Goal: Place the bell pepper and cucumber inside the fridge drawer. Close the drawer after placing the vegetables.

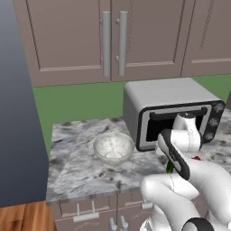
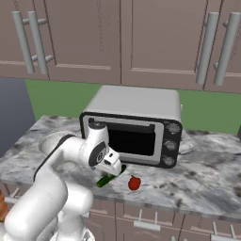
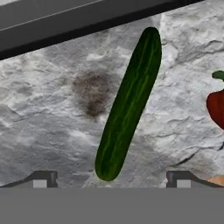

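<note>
grey marble counter (image 2: 207, 181) carries a toaster oven (image 2: 136, 124) at the back, a glass bowl (image 1: 113, 147) toward its left end, the cucumber (image 3: 129, 103) and bell pepper (image 2: 134, 183) near the front edge.

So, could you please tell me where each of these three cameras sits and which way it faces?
Left base view: behind the arm, left; faces the marble counter, glass bowl, silver toaster oven; white arm lower right.
Right base view: behind, right; same oven, slim dark green cucumber, small red bell pepper; arm lower left.
Hand view: on the hand, looking down at the cucumber between the open gripper.
All share the cucumber.
</note>
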